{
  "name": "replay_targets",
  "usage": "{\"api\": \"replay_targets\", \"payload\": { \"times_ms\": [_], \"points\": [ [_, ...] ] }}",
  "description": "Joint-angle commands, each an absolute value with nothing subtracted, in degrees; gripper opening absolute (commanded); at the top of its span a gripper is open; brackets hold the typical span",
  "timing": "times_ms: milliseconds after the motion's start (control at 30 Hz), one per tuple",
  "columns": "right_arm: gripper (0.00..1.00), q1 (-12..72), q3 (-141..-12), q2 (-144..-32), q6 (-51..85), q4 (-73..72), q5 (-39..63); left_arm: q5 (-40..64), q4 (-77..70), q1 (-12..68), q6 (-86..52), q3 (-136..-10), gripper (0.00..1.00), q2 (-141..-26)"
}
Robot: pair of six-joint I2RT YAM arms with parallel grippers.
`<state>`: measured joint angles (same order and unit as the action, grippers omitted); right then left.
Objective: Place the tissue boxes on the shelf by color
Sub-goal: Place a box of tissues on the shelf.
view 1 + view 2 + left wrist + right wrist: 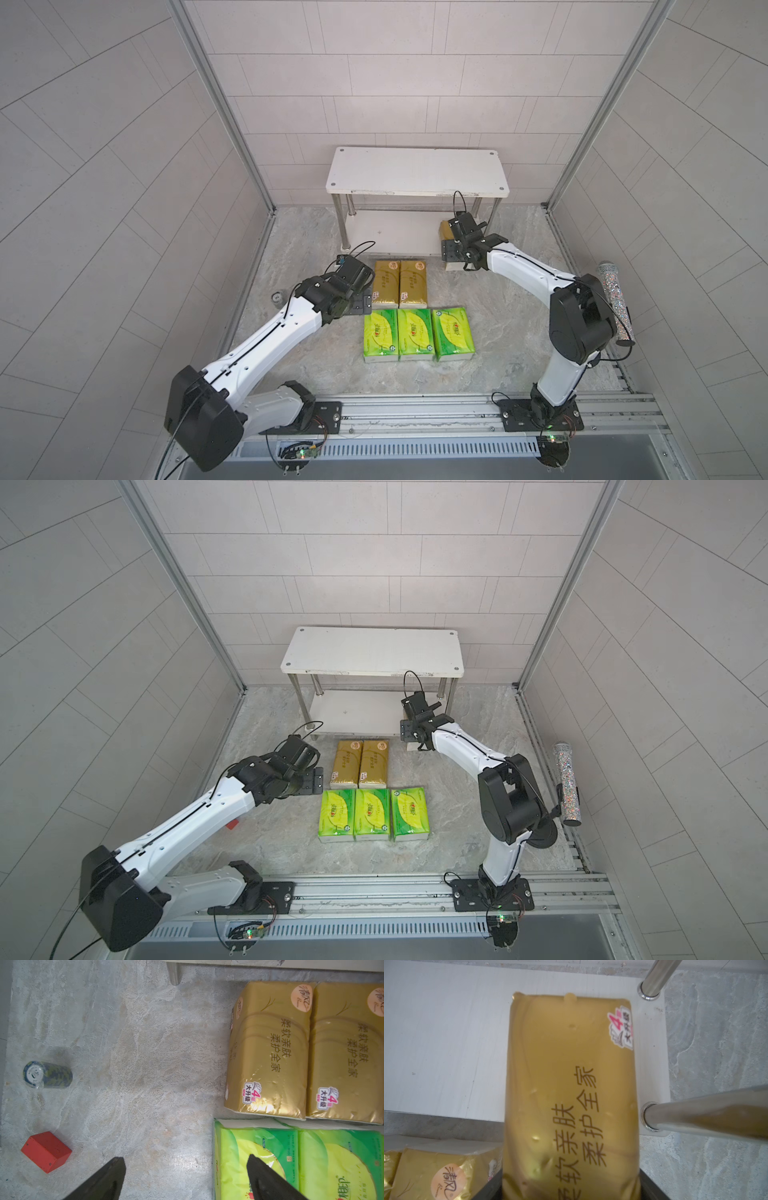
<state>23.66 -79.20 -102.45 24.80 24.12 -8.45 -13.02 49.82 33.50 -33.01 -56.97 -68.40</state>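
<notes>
Green packs untouched; first gold one is going onto the shelf.
Three green packs lie in a row at centre, with the gold pair touching them at 12 o'clock. The left gripper hangs spread wide and empty at the pair's 9 o'clock. The right gripper is clamped on the third gold pack, over the 3 o'clock end of the lower board. I judge five are left to shelve.

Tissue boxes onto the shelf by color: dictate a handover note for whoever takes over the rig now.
Left pincer: open, empty, above the edge of the three green boxes.
Right pincer: shut on a gold-brown box, partly over the right end of the shelf's lower board.
On the table: those green ones, plus two gold-brown boxes.
Done: none released yet.
Left: place this one, then five more, sorted by color.
</notes>
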Motion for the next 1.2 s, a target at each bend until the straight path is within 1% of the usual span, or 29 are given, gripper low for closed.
{"api": "replay_targets", "payload": {
  "times_ms": [0,300,500,767,1167],
  "points": [
    [0.79,23.0,-81.5,-103.6,26.0,22.7,-8.6,-13.5,51.0,33.2,-33.2,-57.7,1.0,-68.4],
    [0.8,21.0,-84.1,-107.1,25.5,20.5,-8.1,-13.5,51.3,33.2,-33.4,-57.7,1.0,-68.6],
    [0.81,20.1,-84.8,-109.2,23.7,16.2,-8.7,-12.5,51.3,33.2,-33.6,-57.9,1.0,-69.0],
    [0.82,19.1,-87.9,-112.1,21.9,15.3,-8.9,-12.0,52.2,33.3,-33.7,-58.4,1.0,-69.1],
    [0.85,18.2,-87.8,-114.4,19.2,12.0,-9.8,-12.3,52.6,33.2,-34.1,-57.8,1.0,-68.7]
  ]
}}
